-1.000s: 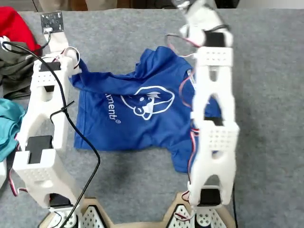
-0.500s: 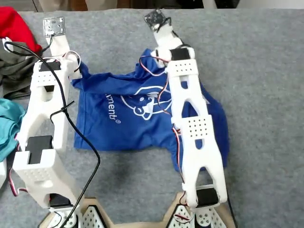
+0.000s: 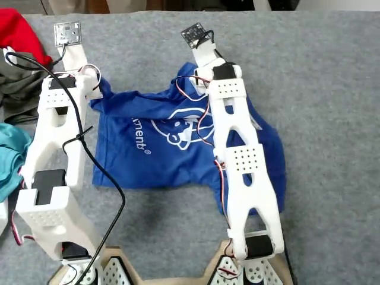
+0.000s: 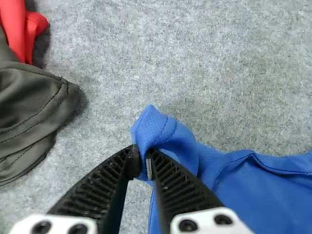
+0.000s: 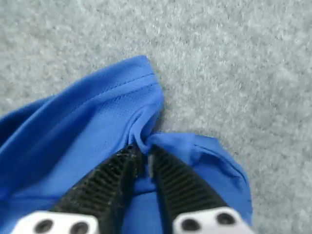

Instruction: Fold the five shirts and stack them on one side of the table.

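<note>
A blue shirt [image 3: 160, 148] with a white print lies spread on the grey table. My left gripper [image 4: 141, 163] is shut on a bunched corner of the blue shirt [image 4: 161, 134] at its far-left edge. In the high view the left gripper [image 3: 95, 83] sits at that corner. My right gripper [image 5: 145, 161] is shut on a pinched fold of the blue shirt [image 5: 97, 122] near its far edge. In the high view the right gripper [image 3: 202, 65] stands over the shirt's far middle, its arm lying across the shirt's right half.
A red shirt [image 3: 18, 32], a dark olive shirt [image 3: 18, 89] and a teal shirt [image 3: 9, 157] lie heaped at the table's left edge. The olive shirt [image 4: 29, 122] and red shirt [image 4: 22, 24] lie close to the left gripper. Bare grey table [image 3: 332, 119] stretches to the right.
The right arm has swung left and come down onto the shirt's far middle. The left arm has stayed still.
</note>
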Controlling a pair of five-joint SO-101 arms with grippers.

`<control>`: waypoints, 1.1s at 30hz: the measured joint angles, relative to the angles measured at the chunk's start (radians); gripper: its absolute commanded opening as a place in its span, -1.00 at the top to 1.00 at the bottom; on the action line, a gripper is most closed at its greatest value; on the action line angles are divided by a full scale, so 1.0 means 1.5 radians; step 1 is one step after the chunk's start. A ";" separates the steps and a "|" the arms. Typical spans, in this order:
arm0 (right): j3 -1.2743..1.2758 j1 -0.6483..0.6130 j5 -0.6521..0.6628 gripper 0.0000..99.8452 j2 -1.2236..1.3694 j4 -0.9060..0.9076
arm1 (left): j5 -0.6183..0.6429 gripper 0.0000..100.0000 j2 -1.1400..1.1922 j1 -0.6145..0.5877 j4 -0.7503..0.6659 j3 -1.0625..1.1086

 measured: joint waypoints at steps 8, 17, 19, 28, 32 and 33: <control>-0.119 0.057 0.000 0.99 0.000 0.145 | 0.000 0.96 0.000 0.000 0.021 0.000; -0.195 0.063 0.029 0.99 -0.047 0.404 | 0.000 0.96 0.000 0.000 0.052 0.000; -0.196 0.078 0.030 0.99 -0.060 0.413 | 0.000 0.96 0.000 0.000 0.052 0.000; 0.020 0.120 0.056 0.85 -0.180 0.415 | 0.000 0.96 0.000 -0.011 0.118 -0.043; 0.132 0.120 0.072 0.67 -0.261 0.415 | 0.000 0.96 0.000 -0.015 0.139 -0.071; 0.136 0.120 0.073 0.64 -0.278 0.415 | 0.000 0.96 0.000 -0.015 0.141 -0.073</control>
